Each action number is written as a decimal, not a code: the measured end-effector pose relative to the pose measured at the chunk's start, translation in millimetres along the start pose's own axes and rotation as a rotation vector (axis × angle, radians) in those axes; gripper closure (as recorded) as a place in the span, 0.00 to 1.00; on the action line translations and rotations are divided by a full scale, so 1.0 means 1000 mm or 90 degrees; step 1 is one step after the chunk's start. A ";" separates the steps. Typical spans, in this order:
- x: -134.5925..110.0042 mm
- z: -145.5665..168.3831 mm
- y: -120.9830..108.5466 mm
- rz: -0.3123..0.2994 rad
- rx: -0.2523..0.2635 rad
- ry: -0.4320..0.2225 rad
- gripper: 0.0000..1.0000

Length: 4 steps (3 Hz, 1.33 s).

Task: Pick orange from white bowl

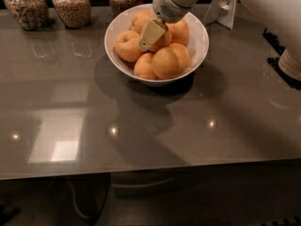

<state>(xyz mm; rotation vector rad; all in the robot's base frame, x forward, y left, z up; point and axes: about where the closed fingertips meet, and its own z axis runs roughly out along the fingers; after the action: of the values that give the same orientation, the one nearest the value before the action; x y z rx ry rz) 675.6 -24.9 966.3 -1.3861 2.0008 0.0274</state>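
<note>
The tool (151, 33) hangs low over the middle of the white bowl (200, 46), tilted down into the pile, probably to reach between the fruits. Whether it is released or clenched, I cannot tell. The orange (165, 63), the paler one, lies at the front of the pile, just beside the tool. The neighbour fruits (127, 45) crowd close around it and leave little room. Three jars (71, 6) stand behind the bowl on the surface (141, 140).

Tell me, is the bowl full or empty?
Full: oranges are heaped in the bowl, reaching its rim. The tool is at the heap's middle.
</note>
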 end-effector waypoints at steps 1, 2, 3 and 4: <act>0.002 0.004 0.001 0.004 -0.005 0.003 0.25; 0.004 0.007 0.001 0.007 -0.008 0.005 0.26; 0.007 0.009 0.000 0.009 -0.010 0.008 0.33; 0.011 0.014 0.001 0.007 -0.013 0.017 0.33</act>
<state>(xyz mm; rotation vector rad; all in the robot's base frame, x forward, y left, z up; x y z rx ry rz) 679.8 -28.1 949.3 -1.3953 2.0351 0.0353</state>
